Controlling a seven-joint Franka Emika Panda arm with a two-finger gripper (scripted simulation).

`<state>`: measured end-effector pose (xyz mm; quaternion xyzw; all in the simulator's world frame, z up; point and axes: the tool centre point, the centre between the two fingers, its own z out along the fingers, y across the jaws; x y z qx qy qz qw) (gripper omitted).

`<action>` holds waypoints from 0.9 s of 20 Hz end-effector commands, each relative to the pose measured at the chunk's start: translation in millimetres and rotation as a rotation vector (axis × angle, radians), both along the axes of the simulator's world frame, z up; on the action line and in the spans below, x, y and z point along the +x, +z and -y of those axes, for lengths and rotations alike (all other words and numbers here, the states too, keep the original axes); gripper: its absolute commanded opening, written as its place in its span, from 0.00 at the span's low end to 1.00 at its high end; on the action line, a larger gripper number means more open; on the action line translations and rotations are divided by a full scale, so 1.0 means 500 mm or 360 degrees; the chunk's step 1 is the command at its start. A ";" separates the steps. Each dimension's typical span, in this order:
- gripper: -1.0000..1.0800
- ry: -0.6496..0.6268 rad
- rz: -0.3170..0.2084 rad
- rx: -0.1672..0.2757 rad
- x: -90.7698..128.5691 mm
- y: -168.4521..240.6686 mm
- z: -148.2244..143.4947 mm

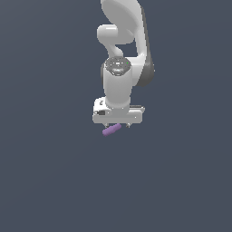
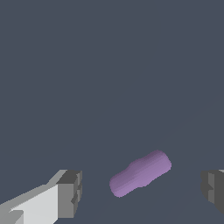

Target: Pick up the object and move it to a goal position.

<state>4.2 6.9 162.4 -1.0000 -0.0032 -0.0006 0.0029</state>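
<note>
The object is a small light-purple rod (image 1: 111, 130) lying tilted on the dark grey floor, just below my white gripper (image 1: 118, 125) in the exterior view. In the wrist view the rod (image 2: 140, 173) lies between my two grey fingertips (image 2: 70, 194), closer to the middle, touching neither. The gripper (image 2: 142, 190) is open and empty, with its jaws set wide on either side of the rod.
A plain dark grey floor (image 1: 54, 172) fills both views. The white arm (image 1: 121, 41) rises behind the gripper at the top of the exterior view.
</note>
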 end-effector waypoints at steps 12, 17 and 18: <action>0.96 0.0048 0.0018 -0.0021 0.011 0.025 0.025; 0.96 0.0009 0.0016 -0.0017 0.008 0.019 0.024; 0.96 -0.0006 0.0016 -0.0016 0.007 0.017 0.025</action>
